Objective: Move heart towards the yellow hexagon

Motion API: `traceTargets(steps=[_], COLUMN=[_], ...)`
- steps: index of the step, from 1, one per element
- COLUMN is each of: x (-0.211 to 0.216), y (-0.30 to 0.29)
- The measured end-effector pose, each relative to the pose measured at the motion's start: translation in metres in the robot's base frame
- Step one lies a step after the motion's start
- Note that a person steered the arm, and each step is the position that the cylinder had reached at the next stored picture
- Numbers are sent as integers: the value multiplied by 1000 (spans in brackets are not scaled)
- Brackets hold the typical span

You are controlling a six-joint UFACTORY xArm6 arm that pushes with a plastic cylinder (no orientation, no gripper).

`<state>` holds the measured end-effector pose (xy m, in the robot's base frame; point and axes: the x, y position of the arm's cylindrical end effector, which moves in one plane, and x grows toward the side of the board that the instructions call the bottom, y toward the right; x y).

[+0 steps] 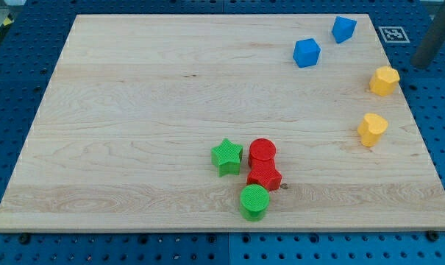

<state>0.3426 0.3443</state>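
Observation:
A yellow heart [371, 129] lies near the board's right edge. A yellow hexagon [384, 80] lies a short way above it, slightly to the right, with a gap between the two. My dark rod comes in from the view's top right corner. My tip [420, 66] is just beyond the board's right edge, up and to the right of the hexagon, touching no block.
Two blue blocks [307, 52] [344, 29] lie at the top right. At bottom centre a green star [226, 156], a red cylinder [262, 152], a red block [264, 177] and a green cylinder [254, 201] cluster together. The wooden board [134, 110] rests on a blue pegboard.

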Motion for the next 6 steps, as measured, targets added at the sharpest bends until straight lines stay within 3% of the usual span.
traceTargets(steps=[3, 6], x=[43, 154], y=[-55, -49])
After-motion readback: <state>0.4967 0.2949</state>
